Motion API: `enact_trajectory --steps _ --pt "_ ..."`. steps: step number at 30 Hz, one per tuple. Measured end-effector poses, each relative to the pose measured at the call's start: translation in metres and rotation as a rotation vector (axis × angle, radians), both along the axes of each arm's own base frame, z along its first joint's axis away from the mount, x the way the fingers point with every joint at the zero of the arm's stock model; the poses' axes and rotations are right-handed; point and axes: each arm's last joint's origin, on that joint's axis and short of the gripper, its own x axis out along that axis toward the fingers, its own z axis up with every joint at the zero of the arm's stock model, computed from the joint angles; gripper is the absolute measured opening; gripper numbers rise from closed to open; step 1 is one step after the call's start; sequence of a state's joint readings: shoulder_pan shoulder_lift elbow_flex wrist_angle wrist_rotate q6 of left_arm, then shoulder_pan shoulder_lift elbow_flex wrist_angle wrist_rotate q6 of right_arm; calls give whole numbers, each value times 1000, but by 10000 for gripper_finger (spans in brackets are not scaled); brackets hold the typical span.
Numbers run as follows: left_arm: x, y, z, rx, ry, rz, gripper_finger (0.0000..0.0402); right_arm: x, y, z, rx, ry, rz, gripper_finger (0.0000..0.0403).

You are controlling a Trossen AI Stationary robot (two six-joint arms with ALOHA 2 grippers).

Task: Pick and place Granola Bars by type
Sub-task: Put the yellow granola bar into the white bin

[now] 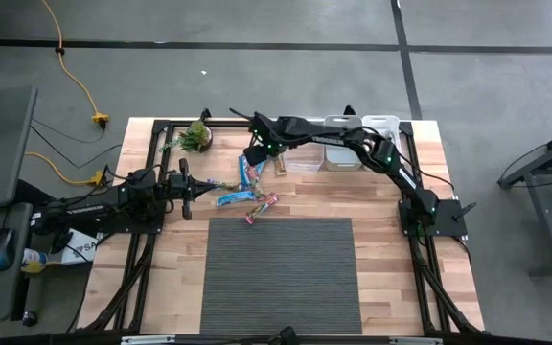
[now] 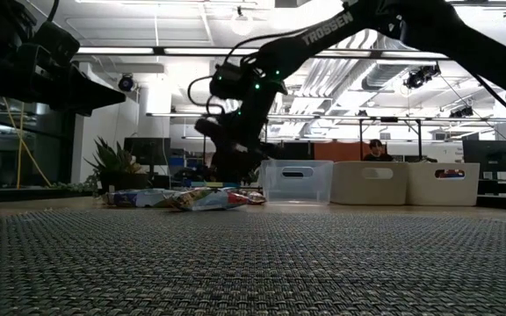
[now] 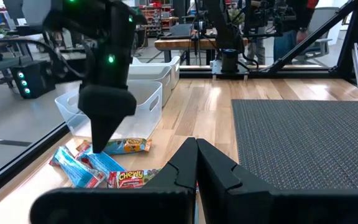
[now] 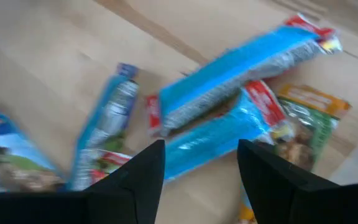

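Observation:
Several wrapped granola bars lie flat in a loose heap (image 1: 247, 187) on the wooden table, beyond the mat. In the right wrist view I see two bright blue bars (image 4: 241, 68) (image 4: 216, 140), a yellow-green one (image 4: 306, 118) and a blue-white one (image 4: 110, 130). My right gripper (image 4: 201, 174) hangs open and empty just above the heap (image 1: 255, 158), its fingers pointing down on either side of the blue bars. My left gripper (image 3: 197, 158) is shut and empty, level at the table's left, just left of the heap (image 1: 197, 188).
One clear bin and two white ones stand in a row at the far right of the heap. A small potted plant (image 1: 196, 136) stands at the far left. A dark ribbed mat (image 1: 281, 273) covers the near middle. A person sits in the room behind (image 2: 374, 149).

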State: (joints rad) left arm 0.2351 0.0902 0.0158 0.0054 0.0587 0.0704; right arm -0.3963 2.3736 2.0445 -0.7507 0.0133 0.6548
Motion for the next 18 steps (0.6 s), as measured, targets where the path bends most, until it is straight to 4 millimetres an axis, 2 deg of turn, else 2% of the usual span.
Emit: enact_trajectory --steps 18 --pt "0 0 0 0 0 0 1 -13 -4 -7 18 136 -24 185"
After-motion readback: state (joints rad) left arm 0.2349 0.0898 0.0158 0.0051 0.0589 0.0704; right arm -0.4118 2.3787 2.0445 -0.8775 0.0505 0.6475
